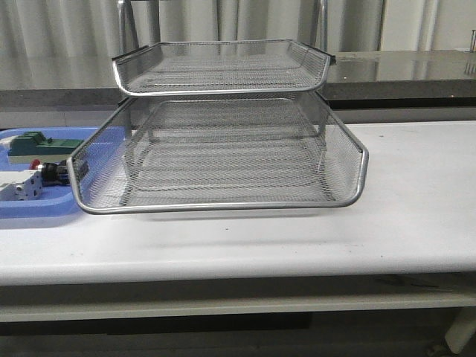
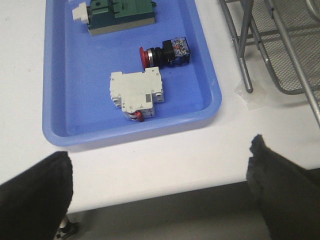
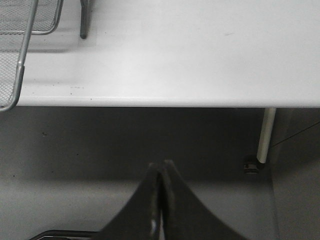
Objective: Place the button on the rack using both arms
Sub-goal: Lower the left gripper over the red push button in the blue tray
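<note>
Nearest in, the left black gripper (image 2: 160,190) hangs off the near table edge with fingers spread wide and empty; the right black gripper (image 3: 161,200) sits below and short of the white table (image 1: 416,216), fingers pressed together, holding nothing. Nothing grasped yet, so the step in hand looks like the left arm's reach for the pick. Flat blue plastic tray (image 2: 70,135) lies at the near-left of the table and holds three parts: a white-grey breaker block (image 2: 137,92) nearest, then the small red-capped push-button (image 2: 165,52) with black body and blue rear block lying on its side, red cap pointing left, just beyond the white-grey block and close to it but apart, then a green block (image 2: 120,15) at the far end. To pick well, the left gripper should likely come down over the button's black body with the fingers straddling its short width, clear of the white-grey block and the tray's right wall. Beyond and right of the tray stands the silver wire-mesh letter rack (image 1: 223,149), two mesh tiers visible in the front view, both apparently empty; lower tier pulled forward, probably the easiest drop target.
</note>
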`<state>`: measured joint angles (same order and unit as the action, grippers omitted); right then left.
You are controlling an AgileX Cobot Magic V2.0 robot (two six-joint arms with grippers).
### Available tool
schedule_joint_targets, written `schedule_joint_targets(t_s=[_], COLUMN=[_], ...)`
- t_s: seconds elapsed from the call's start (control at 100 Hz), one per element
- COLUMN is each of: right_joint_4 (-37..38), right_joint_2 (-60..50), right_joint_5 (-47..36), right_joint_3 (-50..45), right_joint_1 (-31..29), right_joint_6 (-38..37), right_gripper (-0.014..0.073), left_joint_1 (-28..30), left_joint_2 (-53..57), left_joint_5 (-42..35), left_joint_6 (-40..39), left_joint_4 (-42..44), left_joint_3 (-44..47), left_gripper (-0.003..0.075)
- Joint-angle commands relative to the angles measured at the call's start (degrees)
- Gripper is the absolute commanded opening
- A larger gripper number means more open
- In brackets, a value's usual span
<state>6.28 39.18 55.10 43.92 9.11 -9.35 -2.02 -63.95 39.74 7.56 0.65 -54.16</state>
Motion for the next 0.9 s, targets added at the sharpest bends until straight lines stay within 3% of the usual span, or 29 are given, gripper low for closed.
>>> schedule_joint_targets(t_s=[0.0,0.26,0.6,0.89], right_joint_4=[0.98,0.98,0.98,0.98], right_joint_2=[-0.09,-0.09,-0.09,-0.09], right_joint_5=[-2.82,-2.82,-2.82,-2.82], right_joint_3=[2.06,2.06,2.06,2.06], right_joint_1=[-0.16,-0.16,-0.16,-0.16], right_joint_6=[0.02,0.02,0.02,0.02], right_gripper=[-0.0068,-0.0068,-0.0068,-0.0068], left_joint_1=[0.0,0.0,0.0,0.0], left_joint_2=[-3.05,-18.7,-38.91,-52.23], left_joint_5=[-1.15,1.02,10.04,16.24], left_joint_6=[4.54,14.29,30.73,35.5], left_joint_4=[-0.65,-0.65,-0.65,-0.65], left_joint_3=[-5.63,-21.0,-42.94,-55.35], left_gripper=[0.0663,0.0663,0.0663,0.0663])
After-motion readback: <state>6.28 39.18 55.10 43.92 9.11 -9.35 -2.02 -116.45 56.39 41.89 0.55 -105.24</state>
